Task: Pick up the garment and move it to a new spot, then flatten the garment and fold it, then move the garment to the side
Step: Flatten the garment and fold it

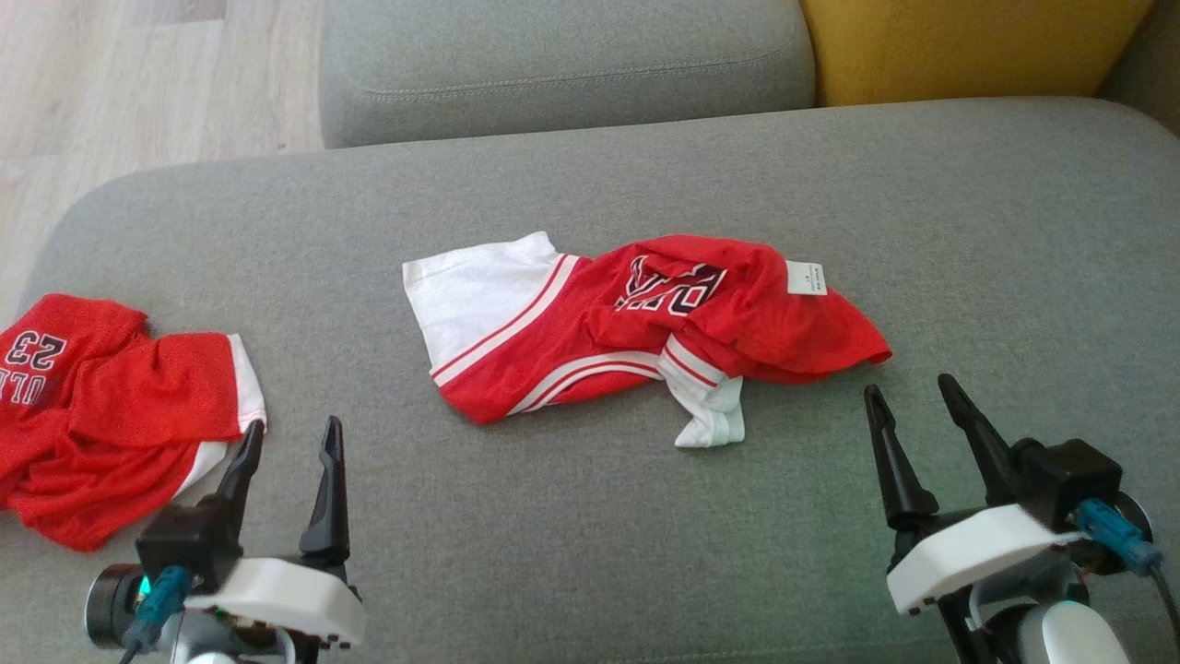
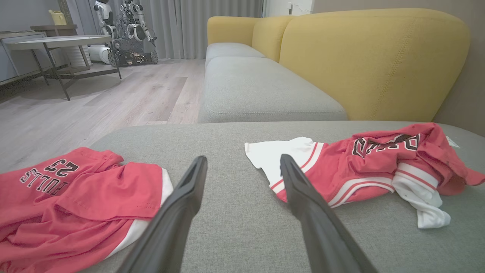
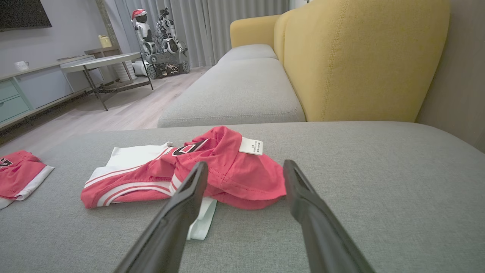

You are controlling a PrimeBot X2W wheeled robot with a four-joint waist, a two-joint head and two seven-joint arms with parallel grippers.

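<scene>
A crumpled red and white jersey garment [image 1: 636, 327] [image 2: 363, 170] [image 3: 197, 170] lies in the middle of the grey sofa cushion [image 1: 968, 240], with a white label showing at its right. My left gripper [image 1: 290, 433] [image 2: 242, 161] stands open at the lower left, short of the garment and empty. At the lower right my right gripper [image 1: 908, 387] [image 3: 244, 165] is open too, just in front of the garment's right end, nothing between its fingers.
A second red jersey with "23" [image 1: 101, 406] [image 2: 72, 197] lies crumpled at the cushion's left end. A yellow backrest [image 1: 968, 46] and another grey cushion [image 1: 562, 65] stand behind. Wooden floor [image 1: 111, 83], a round table [image 2: 57, 41] and another robot [image 2: 125, 30] are beyond.
</scene>
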